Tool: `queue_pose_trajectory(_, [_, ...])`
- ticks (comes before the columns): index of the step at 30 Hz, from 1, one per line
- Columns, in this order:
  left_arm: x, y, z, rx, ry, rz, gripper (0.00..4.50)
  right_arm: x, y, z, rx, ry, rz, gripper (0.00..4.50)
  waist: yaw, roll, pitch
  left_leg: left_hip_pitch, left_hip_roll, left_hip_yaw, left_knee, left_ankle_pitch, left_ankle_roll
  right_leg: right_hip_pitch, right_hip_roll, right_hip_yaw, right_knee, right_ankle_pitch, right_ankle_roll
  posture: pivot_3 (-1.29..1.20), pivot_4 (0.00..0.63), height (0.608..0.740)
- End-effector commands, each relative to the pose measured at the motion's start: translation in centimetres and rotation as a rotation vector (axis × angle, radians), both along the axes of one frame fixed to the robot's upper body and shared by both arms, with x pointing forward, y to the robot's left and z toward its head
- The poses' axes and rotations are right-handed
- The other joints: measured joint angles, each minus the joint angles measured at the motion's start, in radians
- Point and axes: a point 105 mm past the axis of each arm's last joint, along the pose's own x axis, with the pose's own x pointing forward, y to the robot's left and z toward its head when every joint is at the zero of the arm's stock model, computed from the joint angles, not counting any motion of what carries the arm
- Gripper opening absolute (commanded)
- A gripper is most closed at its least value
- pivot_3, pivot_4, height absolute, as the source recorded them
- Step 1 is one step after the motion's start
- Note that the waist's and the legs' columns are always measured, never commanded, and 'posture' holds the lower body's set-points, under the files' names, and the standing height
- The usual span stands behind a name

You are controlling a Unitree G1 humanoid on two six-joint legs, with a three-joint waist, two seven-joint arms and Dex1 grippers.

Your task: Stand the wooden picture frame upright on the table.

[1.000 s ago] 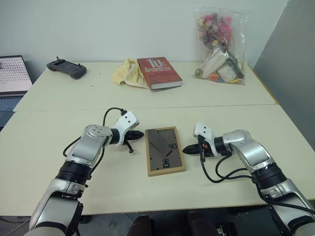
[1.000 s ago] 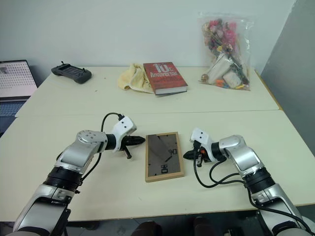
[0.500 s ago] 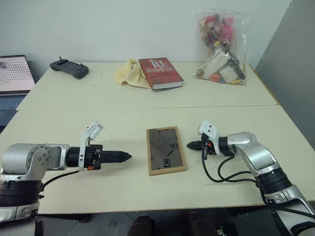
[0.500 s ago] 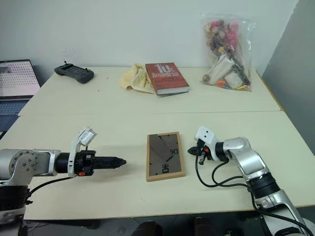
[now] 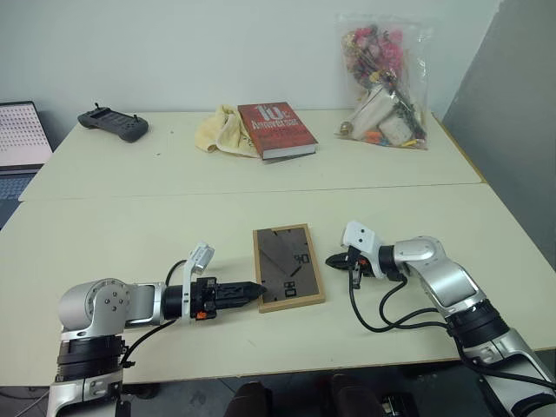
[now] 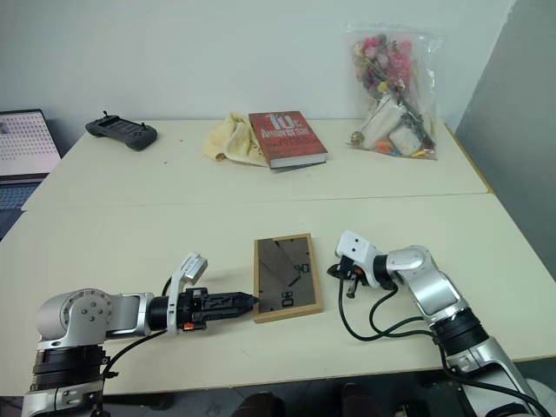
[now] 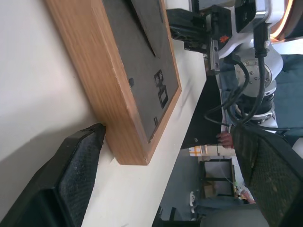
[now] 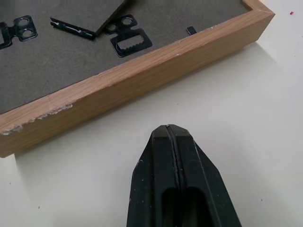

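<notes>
From the left eye view, the wooden picture frame (image 5: 287, 267) lies flat, dark back panel upward, in the lower middle of the picture on the near half of the table (image 5: 130, 226). The left gripper (image 5: 254, 293) comes in level from the lower left, its tip at the frame's near left corner. The right gripper (image 5: 333, 261) sits just beside the frame's right edge, not touching. Along the top of the picture are a red book (image 5: 276, 129), a yellow cloth (image 5: 215, 132), a bag of oddments (image 5: 382, 82) and a black controller (image 5: 113, 122).

The right eye view gives the same layout and settles nothing more about the fingers.

The left wrist view does what the head views cannot: its two fingers stand wide apart, and one finger (image 7: 71, 179) touches, or all but touches, the frame's wooden corner, with the stand flap folded flat against the backing.

The right wrist view shows that pincer pressed together, empty, a strip of bare table between it and the scuffed wooden rail.

I'd judge the frame light and rigid, its face fragile because it is glazed, and liable to slide on the smooth top. The wooden rim is the place to grip it, across its thickness.
</notes>
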Motion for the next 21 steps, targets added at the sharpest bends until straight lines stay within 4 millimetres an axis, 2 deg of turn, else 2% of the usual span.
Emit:
queue_pose_trajectory(1, [0.1,-0.1,-1.9,0.045,0.027,0.016,4.48,0.1,1.3,0.6,0.002,-0.036,0.039,0.0,0.001,0.001,0.0,0.0,0.0,0.0,0.0,0.0,0.0,0.0,0.0,0.0,0.0,0.0,0.0,0.0,0.15,0.74])
queue_pose_trajectory(4, [1.0,-0.3,-3.1,0.07,0.027,0.039,4.48,-0.1,2.3,0.7,0.02,-0.029,0.061,0.0,0.008,0.005,-0.005,0.002,-0.001,0.0,0.0,0.0,0.0,0.003,-0.001,0.0,-0.001,0.0,0.0,0.0,0.15,0.74])
queue_pose_trajectory(8, [1.9,-1.7,-2.6,0.018,-0.002,0.021,4.48,-0.2,3.4,0.5,0.034,-0.021,0.08,0.0,0.024,0.007,-0.006,0.005,-0.002,0.0,0.0,-0.002,0.004,0.005,-0.002,0.0,0.0,0.0,0.0,0.0,0.15,0.74])
queue_pose_trajectory(13, [1.9,-2.9,-1.8,-0.016,-0.04,-0.026,4.48,-0.2,3.9,0.4,0.042,-0.021,0.076,0.0,0.031,0.007,-0.007,0.012,-0.002,-0.001,0.0,-0.002,0.004,0.013,-0.002,-0.001,-0.002,0.0,0.0,0.0,0.15,0.74])
queue_pose_trajectory(16, [1.5,-3.0,-1.0,-0.047,-0.075,-0.054,4.04,0.1,3.2,0.2,0.036,-0.021,0.054,0.0,0.031,0.007,-0.006,0.011,-0.003,-0.001,0.0,-0.002,0.004,0.013,-0.002,-0.001,-0.002,0.0,0.0,0.0,0.15,0.74])
queue_pose_trajectory(21, [1.6,-2.7,-0.6,-0.065,-0.079,-0.043,2.95,0.1,2.2,-0.4,0.019,-0.02,0.033,0.0,0.028,0.007,-0.006,0.011,-0.002,-0.001,-0.001,-0.002,0.004,0.012,-0.002,0.0,-0.002,0.0,0.0,0.0,0.15,0.74])
